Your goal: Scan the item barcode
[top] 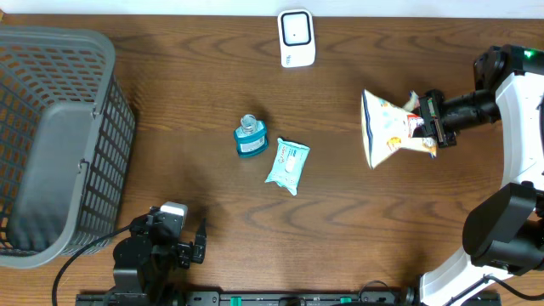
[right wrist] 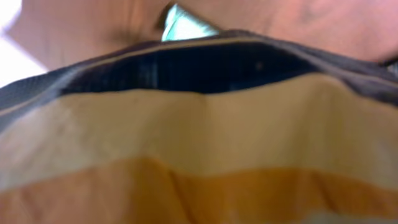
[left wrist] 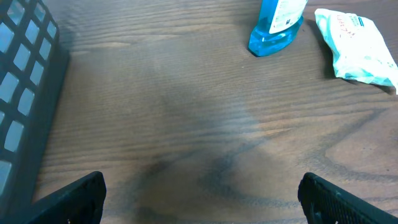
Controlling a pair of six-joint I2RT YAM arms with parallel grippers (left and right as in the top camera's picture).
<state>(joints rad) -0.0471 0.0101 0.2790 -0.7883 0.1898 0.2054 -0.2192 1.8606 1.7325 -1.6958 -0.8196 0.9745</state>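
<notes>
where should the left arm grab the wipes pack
Probably from straight above, across its narrower width near the middle. The wipes pack lies flat on the table, so there's no tall side to pinch, and the left gripper is open and free.

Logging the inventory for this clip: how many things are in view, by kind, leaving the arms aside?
basket: 1
scanner: 1
bottle: 1
wipes pack: 1
snack bag: 1
Total: 5
</notes>
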